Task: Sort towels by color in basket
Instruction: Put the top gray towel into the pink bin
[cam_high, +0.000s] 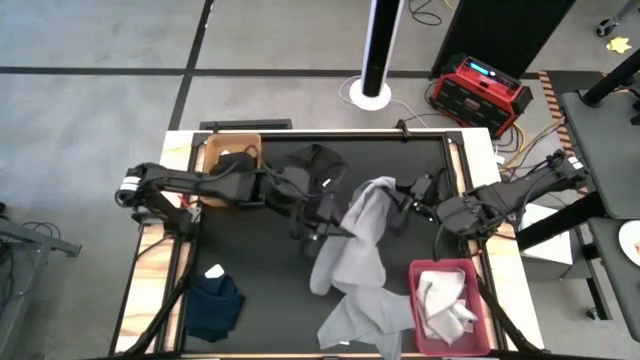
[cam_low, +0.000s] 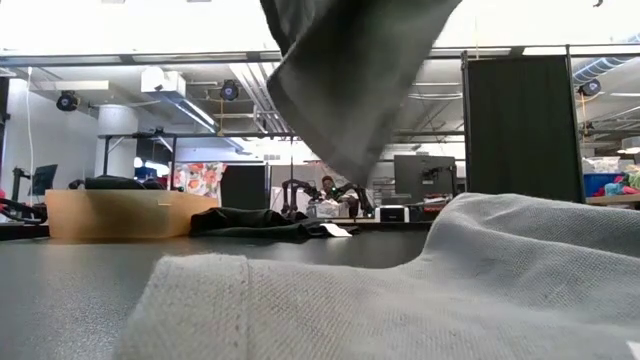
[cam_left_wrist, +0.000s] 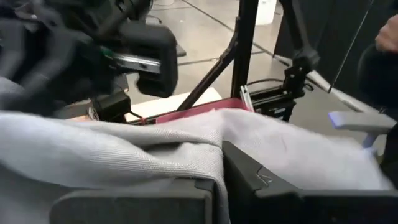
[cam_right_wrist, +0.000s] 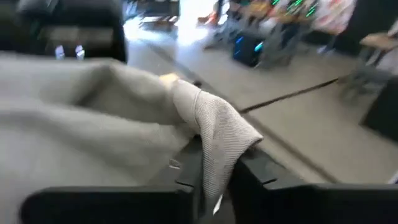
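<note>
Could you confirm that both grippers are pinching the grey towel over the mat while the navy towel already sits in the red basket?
Not quite: in the high view the navy towel lies on the mat's near left corner; the red basket holds pale cloth. Both the left gripper and right gripper do pinch the grey towel.

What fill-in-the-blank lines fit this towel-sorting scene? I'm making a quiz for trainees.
1. Both grippers pinch the ____ towel.
2. The red basket holds ____ cloth.
3. The navy towel lies near the table's front-____ corner.
4. The tan basket holds ____ cloth.

Missing words: grey; white; left; black.
</note>
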